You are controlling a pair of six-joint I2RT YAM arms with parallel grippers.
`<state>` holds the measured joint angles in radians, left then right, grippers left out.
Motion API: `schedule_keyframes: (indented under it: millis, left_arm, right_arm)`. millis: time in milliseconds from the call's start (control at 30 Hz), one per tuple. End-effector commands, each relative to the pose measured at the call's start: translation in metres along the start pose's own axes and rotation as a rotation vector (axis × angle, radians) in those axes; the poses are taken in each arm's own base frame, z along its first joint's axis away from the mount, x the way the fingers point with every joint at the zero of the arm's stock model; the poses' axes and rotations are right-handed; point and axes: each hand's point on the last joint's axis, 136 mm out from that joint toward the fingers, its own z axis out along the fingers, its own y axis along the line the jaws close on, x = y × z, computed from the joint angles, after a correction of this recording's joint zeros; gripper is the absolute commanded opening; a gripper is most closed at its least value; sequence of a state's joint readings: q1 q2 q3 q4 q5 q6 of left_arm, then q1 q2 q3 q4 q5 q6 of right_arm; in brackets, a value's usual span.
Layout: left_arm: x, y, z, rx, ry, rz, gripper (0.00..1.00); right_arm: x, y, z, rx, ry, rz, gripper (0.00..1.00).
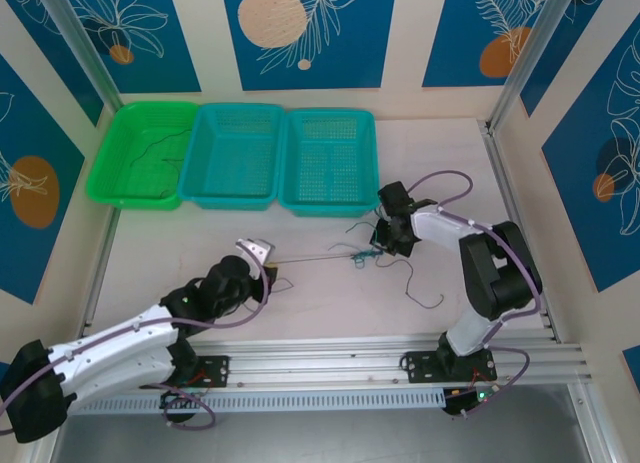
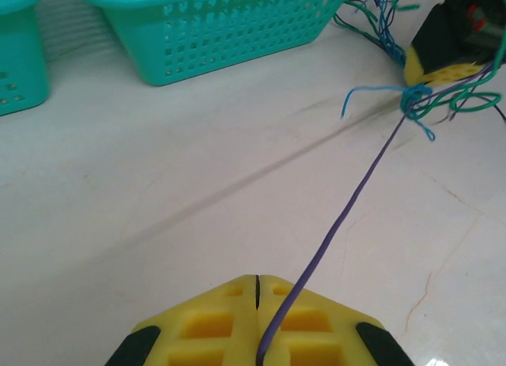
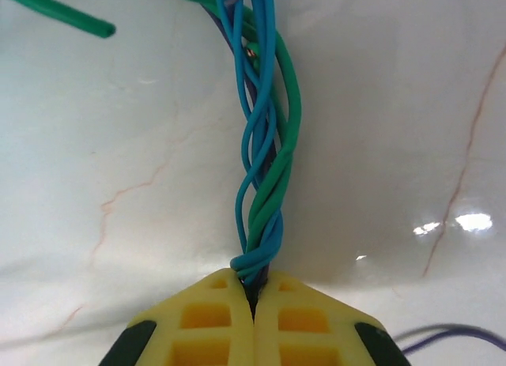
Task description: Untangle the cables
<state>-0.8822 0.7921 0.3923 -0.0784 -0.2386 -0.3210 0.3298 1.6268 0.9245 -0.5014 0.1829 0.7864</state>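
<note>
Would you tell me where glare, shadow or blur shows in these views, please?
Right wrist: bright glare spots on the glossy marbled white table; the twisted blue and green wires are sharp. Left wrist: the taut purple wire casts a soft diagonal shadow. Top external: even light.

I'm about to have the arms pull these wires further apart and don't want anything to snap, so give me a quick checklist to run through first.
1. Left fingers shut on the purple wire: ok.
2. Right fingers shut on the twisted blue and green wires: ok.
3. Purple wire straight from the left fingers to the knot, no slack: ok.
4. Knot open: not ok, blue and green loops wrap the purple wire.
5. Teal basket apart from the taut wire: ok.
6. Purple wire free of the bundle in the right fingers: cannot tell.
</note>
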Motion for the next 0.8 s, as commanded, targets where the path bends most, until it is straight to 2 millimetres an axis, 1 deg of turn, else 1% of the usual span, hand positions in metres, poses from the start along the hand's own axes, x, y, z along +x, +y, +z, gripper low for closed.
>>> schedule_keyframes:
  millis: [0,100,167,267,333,500,633,667,700,767]
  left_arm:
    - [0.006,0.053,-0.022,-0.248,-0.012,-0.049,0.00]
    - [0.011,0.070,-0.036,-0.286,-0.032,-0.112,0.00]
    - [0.012,0.076,-0.044,-0.292,-0.053,-0.149,0.00]
    - [0.011,0.082,-0.052,-0.293,-0.082,-0.186,0.00]
    - [0.011,0.084,-0.054,-0.297,-0.084,-0.191,0.00]
    - [0.013,0.088,-0.056,-0.317,-0.064,-0.195,0.00]
    - [0.016,0.097,-0.060,-0.363,-0.056,-0.217,0.00]
    - [0.017,0.097,-0.060,-0.365,-0.055,-0.220,0.00]
    - [0.016,0.094,-0.059,-0.347,-0.056,-0.218,0.00]
    - [0.012,0.079,-0.049,-0.257,-0.064,-0.198,0.00]
  right_arm:
    - [-0.038,-0.069,-0.023,0.159,-0.166,0.137,0.04]
    - [-0.055,-0.103,-0.045,0.159,-0.235,0.241,0.05]
    - [-0.064,-0.123,-0.057,0.144,-0.268,0.316,0.05]
    - [-0.075,-0.145,-0.073,0.105,-0.308,0.413,0.06]
    - [-0.080,-0.154,-0.079,0.091,-0.325,0.450,0.07]
    - [-0.087,-0.169,-0.089,0.102,-0.342,0.491,0.09]
    - [-0.089,-0.184,-0.100,0.104,-0.379,0.543,0.10]
    - [-0.090,-0.183,-0.102,0.078,-0.386,0.548,0.09]
    - [-0.091,-0.176,-0.102,0.036,-0.391,0.533,0.08]
    - [-0.090,-0.153,-0.100,-0.053,-0.373,0.470,0.08]
